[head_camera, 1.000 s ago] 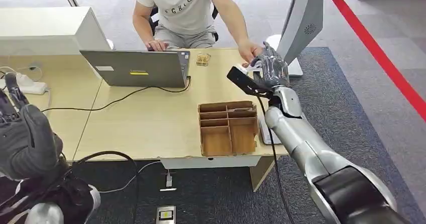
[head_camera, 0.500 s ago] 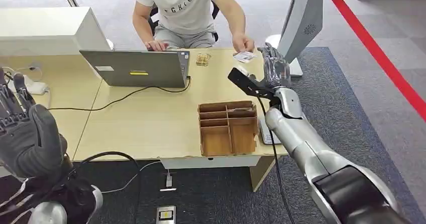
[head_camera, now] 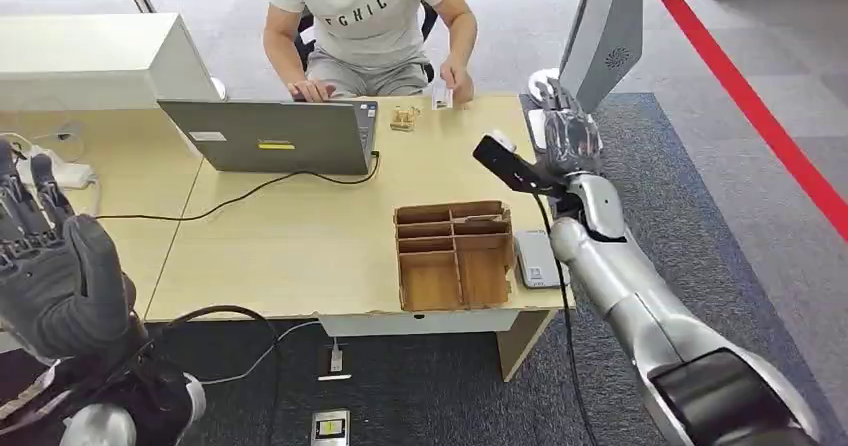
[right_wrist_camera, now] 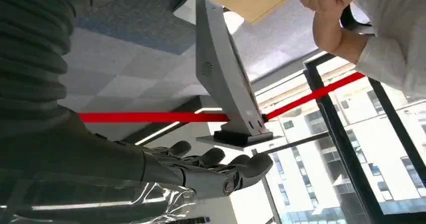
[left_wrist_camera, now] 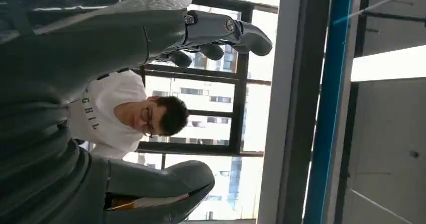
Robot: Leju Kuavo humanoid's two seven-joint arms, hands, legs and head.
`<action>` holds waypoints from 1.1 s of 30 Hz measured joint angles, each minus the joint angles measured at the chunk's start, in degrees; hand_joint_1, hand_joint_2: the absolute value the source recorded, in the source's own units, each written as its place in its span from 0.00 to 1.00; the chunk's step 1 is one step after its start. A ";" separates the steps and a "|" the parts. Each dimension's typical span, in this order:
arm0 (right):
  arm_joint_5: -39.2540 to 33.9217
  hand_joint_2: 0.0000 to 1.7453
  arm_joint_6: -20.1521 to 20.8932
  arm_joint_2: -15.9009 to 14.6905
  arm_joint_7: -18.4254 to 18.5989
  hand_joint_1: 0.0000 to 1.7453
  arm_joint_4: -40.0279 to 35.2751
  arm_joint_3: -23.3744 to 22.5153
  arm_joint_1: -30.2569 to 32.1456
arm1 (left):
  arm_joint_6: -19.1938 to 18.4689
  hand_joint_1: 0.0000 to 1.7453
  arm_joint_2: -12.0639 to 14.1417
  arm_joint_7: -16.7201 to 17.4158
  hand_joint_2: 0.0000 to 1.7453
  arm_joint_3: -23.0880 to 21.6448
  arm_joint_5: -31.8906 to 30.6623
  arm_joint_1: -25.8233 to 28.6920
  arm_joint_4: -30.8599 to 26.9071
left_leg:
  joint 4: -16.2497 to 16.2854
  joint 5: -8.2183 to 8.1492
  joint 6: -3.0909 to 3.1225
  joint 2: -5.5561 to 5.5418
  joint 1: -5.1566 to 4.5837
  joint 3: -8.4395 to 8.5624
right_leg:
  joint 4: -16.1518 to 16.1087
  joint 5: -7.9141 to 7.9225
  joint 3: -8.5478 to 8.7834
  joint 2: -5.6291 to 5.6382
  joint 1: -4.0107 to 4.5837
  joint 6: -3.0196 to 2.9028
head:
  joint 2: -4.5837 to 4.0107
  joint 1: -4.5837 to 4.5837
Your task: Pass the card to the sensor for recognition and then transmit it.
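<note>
Holding one card [head_camera: 441, 97], person's hand [head_camera: 457, 74], two robot hands empty

On the desk [head_camera: 300, 256] a laptop [head_camera: 270, 136] stands at the far left, with a divided box [head_camera: 455, 254] nearer the front right edge. A person [head_camera: 365, 16] sits behind the desk. At the far right corner stands a sensor stand [head_camera: 600, 36], the right hand [head_camera: 568, 131] just before it. The left hand [head_camera: 50, 266] is off the desk's left.
</note>
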 joint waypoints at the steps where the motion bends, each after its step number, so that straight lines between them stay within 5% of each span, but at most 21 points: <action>1: -0.09 1.00 0.37 -0.92 0.26 0.00 -2.62 -0.13 1.57 | -0.02 0.00 0.00 0.13 1.00 0.33 -0.52 0.50 -0.02 | 0.00 0.00 0.00 0.00 0.00 0.00 | 0.00 0.00 0.00 0.00 0.00 0.00 | 0.00 0.02; 18: -9.40 1.00 5.27 -17.34 5.18 0.00 -42.57 -9.90 28.86 | -0.02 0.00 0.48 3.37 1.00 4.92 -5.18 7.04 -2.73 | -0.02 -0.07 0.02 -0.02 0.00 0.00 | -0.07 -0.02 0.04 -0.01 0.00 -0.01 | 0.00 0.02; 23: -8.63 1.00 5.99 -18.52 5.16 0.00 -48.19 -11.43 34.07 | 0.00 0.00 0.46 4.42 1.00 5.31 -6.63 7.82 -3.56 | -0.03 -0.07 0.01 -0.01 0.00 -0.01 | -0.05 -0.02 0.03 0.00 0.00 -0.01 | 0.00 0.00; 33: -7.87 1.00 9.97 -18.12 3.37 0.00 -51.79 -11.47 34.70 | 0.00 0.00 0.33 5.90 1.00 6.19 -8.22 8.91 -5.05 | -0.03 -0.06 0.01 -0.02 0.00 -0.03 | -0.03 -0.02 0.06 -0.01 0.00 -0.01 | 0.00 0.02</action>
